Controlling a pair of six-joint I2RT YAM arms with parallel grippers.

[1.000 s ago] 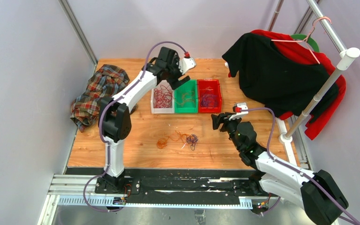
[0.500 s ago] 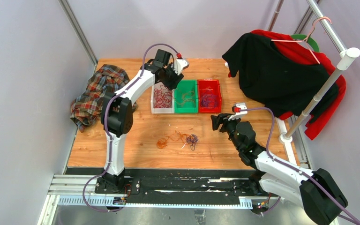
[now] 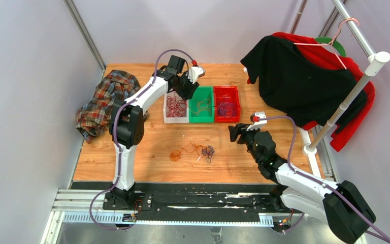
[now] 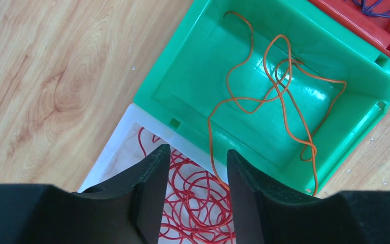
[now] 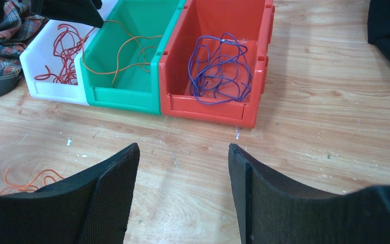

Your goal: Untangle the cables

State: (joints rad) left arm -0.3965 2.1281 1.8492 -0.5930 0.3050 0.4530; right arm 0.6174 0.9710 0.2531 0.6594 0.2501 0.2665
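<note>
A small tangle of orange, dark red and purple cables [image 3: 195, 151] lies on the wooden table in front of the bins. The white bin [image 3: 175, 121] holds red cables [image 4: 198, 203]. The green bin [image 4: 183, 66] holds an orange cable [image 4: 279, 66], and one strand of it trails over the rim towards my left gripper's right finger. The red bin [image 5: 208, 109] holds purple cables [image 5: 218, 71]. My left gripper [image 4: 198, 151] hovers over the white and green bins, jaws apart, pinching nothing. My right gripper [image 5: 183, 147] hangs open above bare wood, right of the tangle.
A plaid cloth [image 3: 106, 101] is bunched at the table's left edge. Black and red garments [image 3: 299, 76] hang on a rack at the back right, whose white pole [image 3: 345, 101] stands at the table's right edge.
My left gripper's jaws have narrowed, and the wrist has come down lower over the bins. The right arm has barely moved.
</note>
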